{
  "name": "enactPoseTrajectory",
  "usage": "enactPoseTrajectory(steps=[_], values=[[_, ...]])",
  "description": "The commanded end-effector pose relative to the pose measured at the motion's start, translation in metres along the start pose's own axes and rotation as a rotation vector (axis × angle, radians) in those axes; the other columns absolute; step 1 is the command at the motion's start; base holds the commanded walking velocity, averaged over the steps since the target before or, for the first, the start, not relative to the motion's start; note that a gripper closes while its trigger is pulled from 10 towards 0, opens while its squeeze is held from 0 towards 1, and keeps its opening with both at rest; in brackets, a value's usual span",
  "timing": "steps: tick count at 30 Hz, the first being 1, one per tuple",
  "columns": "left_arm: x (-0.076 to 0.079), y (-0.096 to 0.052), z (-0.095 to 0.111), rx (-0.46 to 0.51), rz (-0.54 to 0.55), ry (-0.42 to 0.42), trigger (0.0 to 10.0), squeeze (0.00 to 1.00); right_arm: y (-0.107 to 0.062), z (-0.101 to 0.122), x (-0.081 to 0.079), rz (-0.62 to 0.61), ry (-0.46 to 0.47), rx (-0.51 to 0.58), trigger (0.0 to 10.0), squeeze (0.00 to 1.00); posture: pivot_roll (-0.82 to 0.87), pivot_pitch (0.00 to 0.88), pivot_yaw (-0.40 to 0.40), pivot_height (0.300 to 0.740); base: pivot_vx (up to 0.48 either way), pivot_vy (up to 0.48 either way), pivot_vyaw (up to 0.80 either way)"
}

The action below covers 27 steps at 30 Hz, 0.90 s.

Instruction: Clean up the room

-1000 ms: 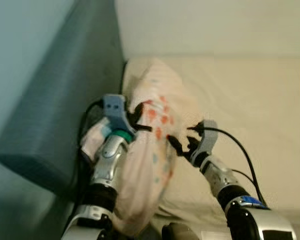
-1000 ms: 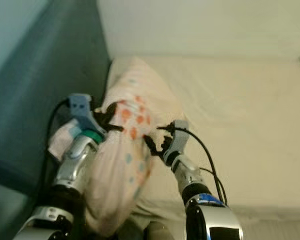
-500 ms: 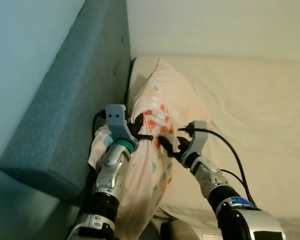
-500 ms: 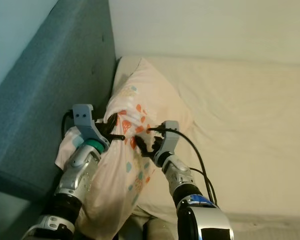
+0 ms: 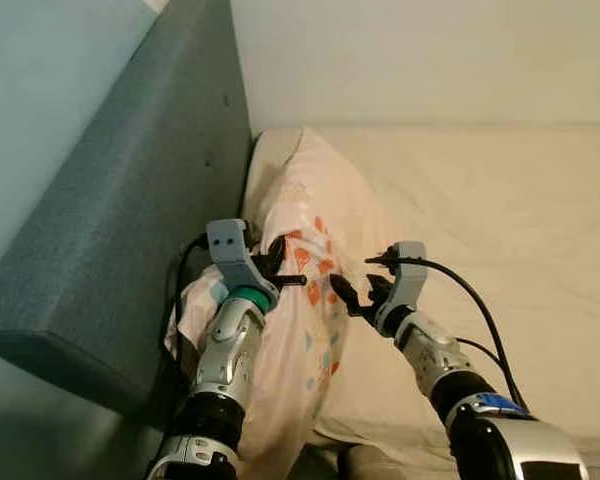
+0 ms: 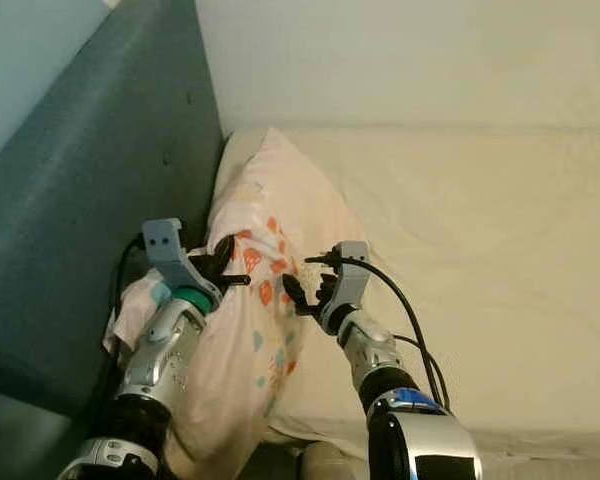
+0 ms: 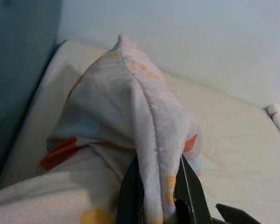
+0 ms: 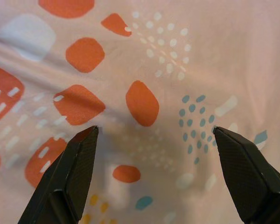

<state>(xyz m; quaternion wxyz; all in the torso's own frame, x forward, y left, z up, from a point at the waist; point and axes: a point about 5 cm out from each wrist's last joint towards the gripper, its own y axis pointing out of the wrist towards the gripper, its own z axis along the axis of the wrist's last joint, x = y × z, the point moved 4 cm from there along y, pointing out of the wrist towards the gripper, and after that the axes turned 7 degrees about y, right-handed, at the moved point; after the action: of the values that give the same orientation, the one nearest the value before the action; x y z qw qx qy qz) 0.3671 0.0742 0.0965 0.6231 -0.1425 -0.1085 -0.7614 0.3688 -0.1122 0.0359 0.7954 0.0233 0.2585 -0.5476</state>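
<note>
Nearest the camera, the left gripper is clamped on a fold of the patterned pillow, and its wrist view shows the fabric seam pinched tight between the two black fingers. Just beside it, the right gripper faces the pillow's printed side with its fingers spread wide and nothing between them; in its wrist view the orange and blue spots of the cover lie close ahead, apart from the pads. The pillow itself stands on edge at the left end of the cream mattress, leaning near the teal upholstered headboard, with its far corner reaching toward the pale wall. Judging by this, the pillow is lifted but not yet laid flat at the head of the bed, so placing and releasing it remain; the rest of the room lies outside these views.
</note>
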Motion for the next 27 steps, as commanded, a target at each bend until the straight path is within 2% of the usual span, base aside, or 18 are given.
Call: enactPoseTrajectory(steps=[1, 6, 12, 22, 25, 27], values=[[0.000, 0.000, -0.004, -0.013, 0.008, -0.051, 10.0, 0.00, -0.003, -0.011, 0.003, -0.025, -0.017, -0.039, 10.0, 0.00, -0.12, 0.063, 0.075, 0.740, 0.000, 0.000, 0.00], [-0.004, -0.001, -0.012, -0.048, 0.035, -0.119, 10.0, 0.00, -0.011, -0.012, 0.026, -0.142, -0.036, -0.065, 10.0, 0.00, -0.13, 0.069, 0.076, 0.740, 0.000, 0.000, -0.15], [-0.010, -0.004, -0.020, -0.071, 0.054, -0.139, 10.0, 0.00, -0.014, -0.007, 0.036, -0.184, -0.049, -0.056, 10.0, 0.00, -0.14, 0.071, 0.075, 0.740, 0.000, 0.000, -0.73], [-0.020, -0.009, -0.034, -0.115, 0.105, -0.165, 10.0, 0.00, -0.012, -0.002, 0.034, -0.178, -0.056, -0.047, 10.0, 0.00, -0.14, 0.060, 0.069, 0.740, 0.000, -0.037, -0.07], [-0.028, -0.012, -0.040, -0.128, 0.166, -0.203, 10.0, 0.00, -0.011, -0.002, 0.032, -0.171, -0.058, -0.048, 10.0, 0.00, -0.14, 0.057, 0.067, 0.740, 0.000, -0.480, 0.00], [-0.033, -0.013, -0.044, -0.135, 0.224, -0.302, 10.0, 0.00, -0.010, -0.003, 0.031, -0.165, -0.060, -0.049, 10.0, 0.00, -0.15, 0.060, 0.067, 0.740, 0.000, -0.480, 0.00]])
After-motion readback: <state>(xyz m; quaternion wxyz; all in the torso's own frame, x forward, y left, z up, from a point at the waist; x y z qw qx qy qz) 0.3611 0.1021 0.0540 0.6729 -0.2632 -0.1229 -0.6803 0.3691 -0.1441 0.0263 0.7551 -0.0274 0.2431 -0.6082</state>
